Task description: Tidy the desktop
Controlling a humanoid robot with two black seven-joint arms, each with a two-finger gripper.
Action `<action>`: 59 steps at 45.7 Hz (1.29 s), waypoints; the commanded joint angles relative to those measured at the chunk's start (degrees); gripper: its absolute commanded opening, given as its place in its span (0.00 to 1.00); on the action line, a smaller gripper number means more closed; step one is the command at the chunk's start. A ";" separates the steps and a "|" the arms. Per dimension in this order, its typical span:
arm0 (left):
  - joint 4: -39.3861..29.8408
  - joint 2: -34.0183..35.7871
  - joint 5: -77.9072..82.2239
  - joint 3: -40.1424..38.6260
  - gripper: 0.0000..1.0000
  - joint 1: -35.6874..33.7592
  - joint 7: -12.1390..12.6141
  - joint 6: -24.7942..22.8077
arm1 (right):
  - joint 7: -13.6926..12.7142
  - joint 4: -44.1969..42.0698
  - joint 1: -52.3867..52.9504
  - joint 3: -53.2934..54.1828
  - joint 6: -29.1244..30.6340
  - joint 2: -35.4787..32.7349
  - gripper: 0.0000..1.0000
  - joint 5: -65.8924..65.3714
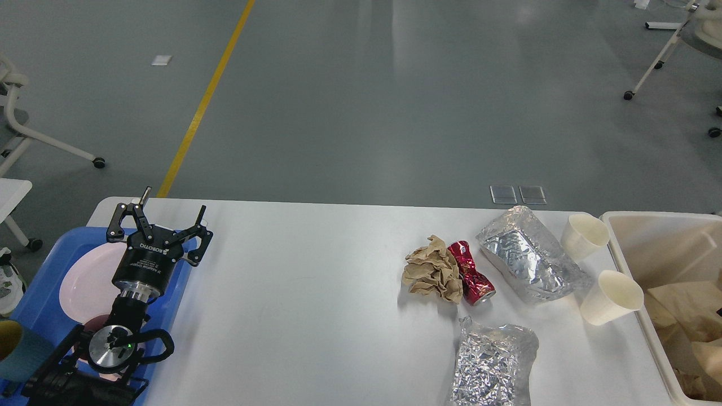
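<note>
**Left end effector spread above the blue tray, litter gathered at the right of the tabletop**

Where the white tabletop [304, 293] meets the near edge of the view, a crumpled foil bag [493, 363] lies right of centre, its lower end cut off by the frame. At the near left, the black left arm comes in over a blue tray [34, 299] that sits on the tabletop's left end; a dark teal cup with a yellow inside [14, 349] shows at the tray's near corner, and a pink plate [84, 279] lies in the tray, partly hidden by the arm.

Further in, two cream paper cups stand upright near the right edge: the nearer cup [612, 297] and, beyond it, the farther cup [584, 235]. Just right of them stands a cream bin [623, 251] with brown paper inside. Between the cups and the middle of the tabletop lies a larger foil bag [533, 262]; left of it is a crushed red can [472, 273], touching a wad of crumpled brown paper [433, 276].

The left end effector [161, 223] is over the tray's far right corner, its fingers spread wide and holding nothing. The right end effector is out of view.

Beyond the tabletop stretches a grey floor [395, 101] with a yellow line [206, 98], wheeled furniture legs at both sides.
</note>
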 commanded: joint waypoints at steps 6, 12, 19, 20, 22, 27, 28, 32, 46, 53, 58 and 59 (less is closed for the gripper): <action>0.00 0.00 -0.02 0.00 0.96 -0.01 0.00 0.00 | -0.07 -1.16 -3.03 0.90 -1.12 1.93 0.00 0.24; 0.00 0.00 -0.02 0.00 0.96 -0.01 0.00 0.00 | -0.07 -1.07 -4.18 0.90 -2.18 2.98 0.00 0.32; 0.00 0.00 -0.02 0.00 0.97 -0.01 0.00 0.00 | 0.02 -1.07 -4.97 1.08 -2.36 4.30 0.00 0.41; 0.00 0.00 -0.02 0.00 0.96 -0.01 0.00 0.00 | 0.02 -0.98 -5.14 1.08 -2.36 4.39 0.00 0.50; 0.00 0.00 -0.02 0.00 0.96 -0.01 0.00 0.09 | 0.02 -0.89 -5.14 1.34 -2.36 4.48 0.00 0.50; 0.00 0.00 0.07 0.00 0.97 -0.01 0.00 0.00 | 0.10 -0.98 -5.23 1.87 -2.53 4.91 0.11 0.50; 0.00 0.00 0.07 0.00 0.96 -0.01 0.00 0.00 | 0.11 -0.98 -5.23 1.87 -2.53 4.83 0.22 0.50; 0.00 0.00 -0.02 0.00 0.96 -0.01 0.00 0.00 | 0.19 -0.89 -5.23 1.78 -3.50 4.83 0.73 0.50; 0.00 0.00 0.07 0.00 0.96 -0.01 0.00 0.09 | 0.19 1.39 -4.18 1.95 -4.11 4.12 1.00 0.50; 0.00 0.00 -0.02 0.00 0.96 -0.01 0.00 0.09 | 0.28 6.48 -0.58 1.95 -3.32 0.00 1.00 -0.11; 0.00 0.00 -0.02 0.00 0.96 -0.01 0.00 0.09 | 0.28 14.91 5.04 1.60 -3.24 -5.53 1.00 -0.90; 0.00 0.00 -0.02 0.00 0.96 -0.01 0.00 0.00 | 0.28 16.58 6.70 1.60 -3.15 -6.76 1.00 -1.08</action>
